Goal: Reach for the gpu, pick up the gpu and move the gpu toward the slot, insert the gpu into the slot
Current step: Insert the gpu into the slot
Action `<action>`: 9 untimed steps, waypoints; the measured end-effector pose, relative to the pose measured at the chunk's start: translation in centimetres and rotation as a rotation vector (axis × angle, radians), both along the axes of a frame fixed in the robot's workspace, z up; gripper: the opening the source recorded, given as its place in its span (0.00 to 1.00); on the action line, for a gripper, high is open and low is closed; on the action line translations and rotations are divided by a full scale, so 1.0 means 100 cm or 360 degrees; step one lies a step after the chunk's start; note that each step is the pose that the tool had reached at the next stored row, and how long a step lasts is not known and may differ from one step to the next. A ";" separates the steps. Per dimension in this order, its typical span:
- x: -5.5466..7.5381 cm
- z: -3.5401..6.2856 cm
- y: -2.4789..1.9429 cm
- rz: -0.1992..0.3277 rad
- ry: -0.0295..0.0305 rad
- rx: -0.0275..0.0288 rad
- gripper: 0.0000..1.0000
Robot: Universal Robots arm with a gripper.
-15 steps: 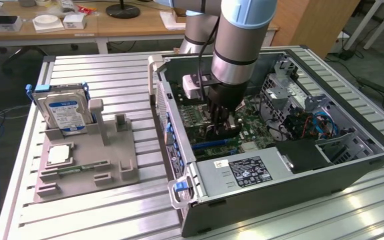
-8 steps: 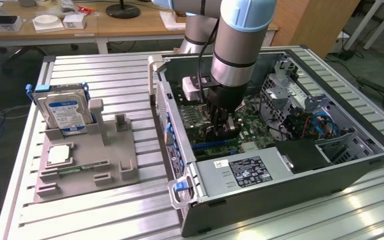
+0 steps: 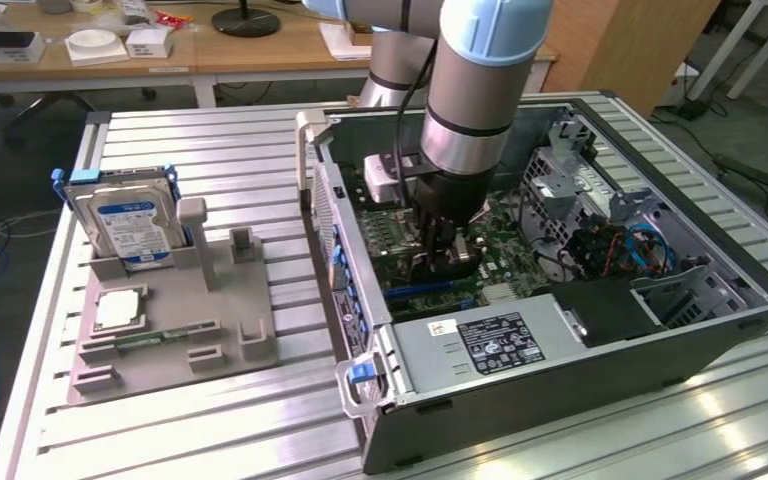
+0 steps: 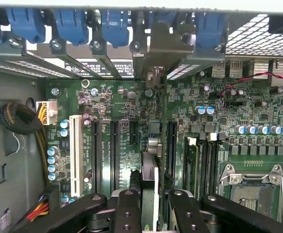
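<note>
On the exterior view's left, the grey fixture (image 3: 171,330) on the worktop (image 3: 224,135) holds one silver hard drive (image 3: 128,222), one processor chip (image 3: 117,308) and one green memory stick (image 3: 164,336). Its remaining holders stand bare.

At centre, the arm reaches down into the open computer case (image 3: 544,350). The claw (image 3: 440,262) hangs low over the green motherboard (image 4: 190,102), closed on the gpu (image 4: 150,167), which the wrist view shows edge-on between the fingers (image 4: 126,213).

The step in hand appears to be insertion: the card stands upright over the row of expansion connectors, and its metal bracket (image 4: 163,46) sits near the case's rear openings. Whether the gpu touches the slot (image 3: 427,291) cannot be told.

Seating calls for a straight downward press with the card edge aligned along the connector.

Further right, one processor socket (image 4: 250,187) is visible.
</note>
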State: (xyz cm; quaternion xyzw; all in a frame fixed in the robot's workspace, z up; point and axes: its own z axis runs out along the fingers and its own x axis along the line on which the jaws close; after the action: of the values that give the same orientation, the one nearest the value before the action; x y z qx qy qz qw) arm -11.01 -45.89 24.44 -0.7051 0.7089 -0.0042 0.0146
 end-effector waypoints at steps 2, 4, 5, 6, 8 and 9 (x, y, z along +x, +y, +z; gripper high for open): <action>0.000 -0.0010 0.0000 0.0000 0.00002 0.00000 0.27; 0.000 -0.0010 0.0000 0.0000 0.00003 -0.00002 0.27; 0.000 -0.0010 0.0000 0.0000 0.00003 -0.00003 0.27; 0.000 -0.0010 0.0000 0.0000 0.00003 -0.00004 0.27; 0.000 -0.0011 -0.0001 0.0000 0.00002 -0.00003 0.27; 0.000 -0.0013 0.0002 0.0000 0.00001 0.00000 0.27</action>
State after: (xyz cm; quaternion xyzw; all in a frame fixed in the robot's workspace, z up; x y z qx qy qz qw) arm -11.02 -45.87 24.31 -0.7052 0.7088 -0.0042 0.0146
